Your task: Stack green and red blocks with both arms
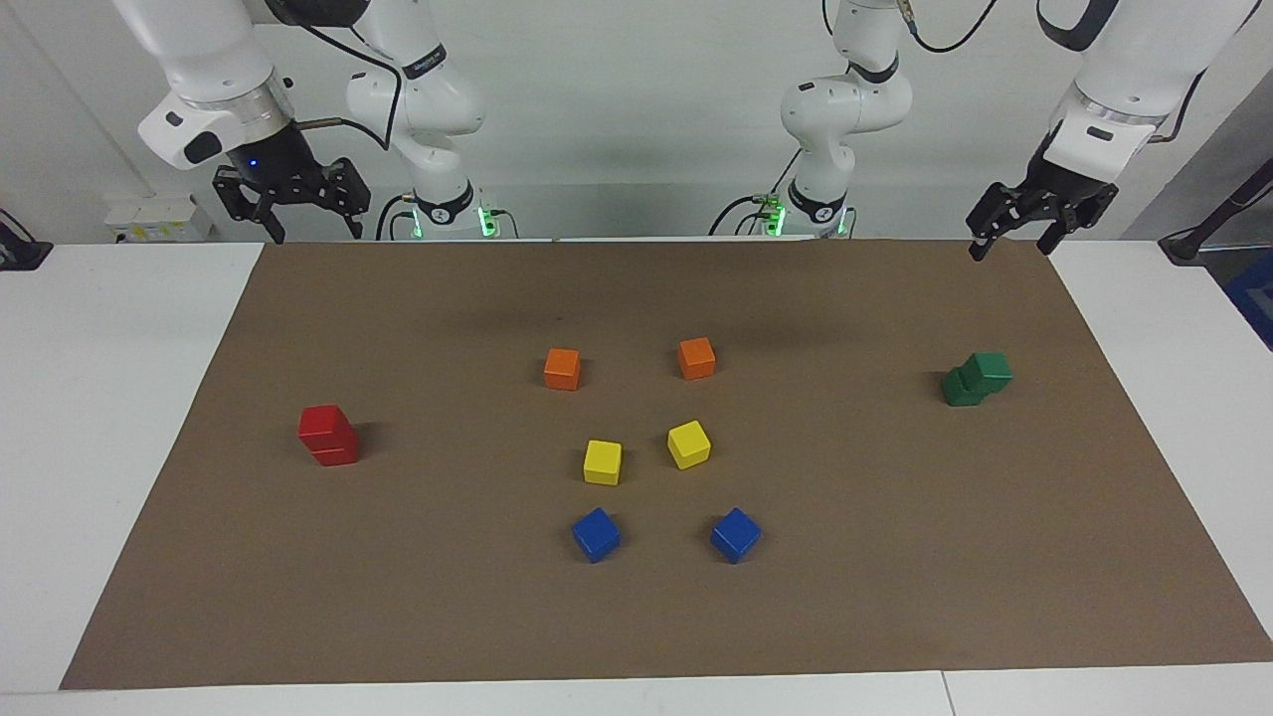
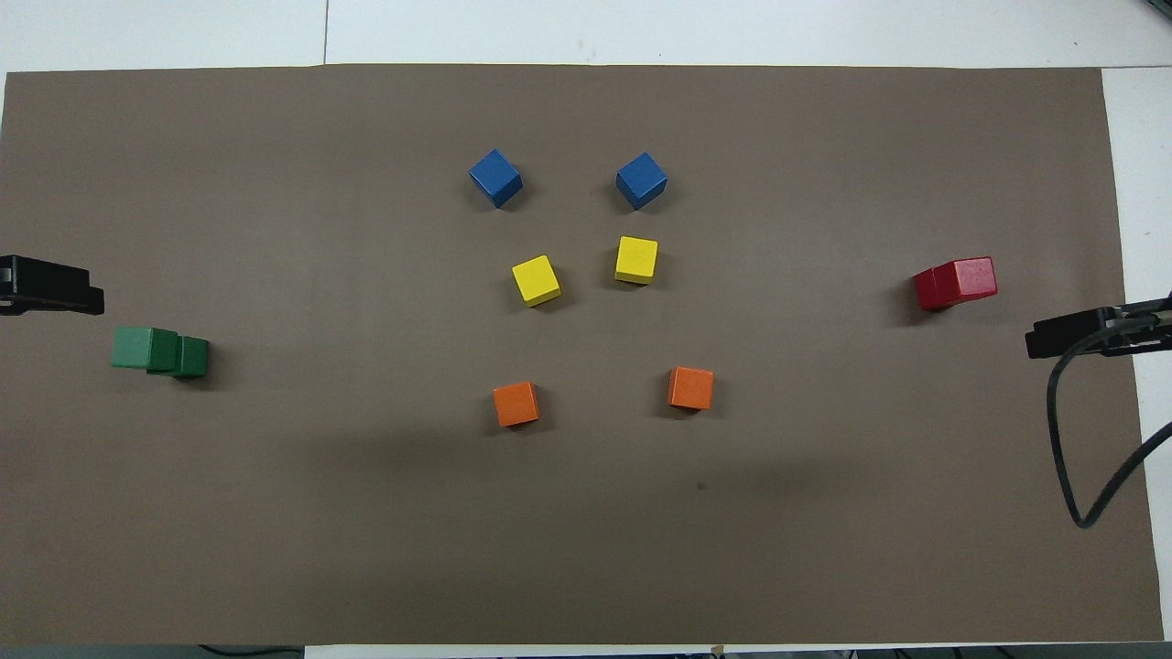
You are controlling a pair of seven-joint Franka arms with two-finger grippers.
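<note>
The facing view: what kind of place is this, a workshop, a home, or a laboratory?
Most likely a robotics laboratory. Two white arms, the left arm and the right arm, stand at a white table. A brown mat carries small coloured cubes laid out in pairs, like the blue cubes.

Lighting bright, even, diffuse from above; both views sharp, no motion blur. Cubes cast short soft shadows on the brown mat [image 1: 895,557]; broad faint arm shadows across its robot-side half. Mild sheen on red stack [image 2: 957,282]; no glare
</note>
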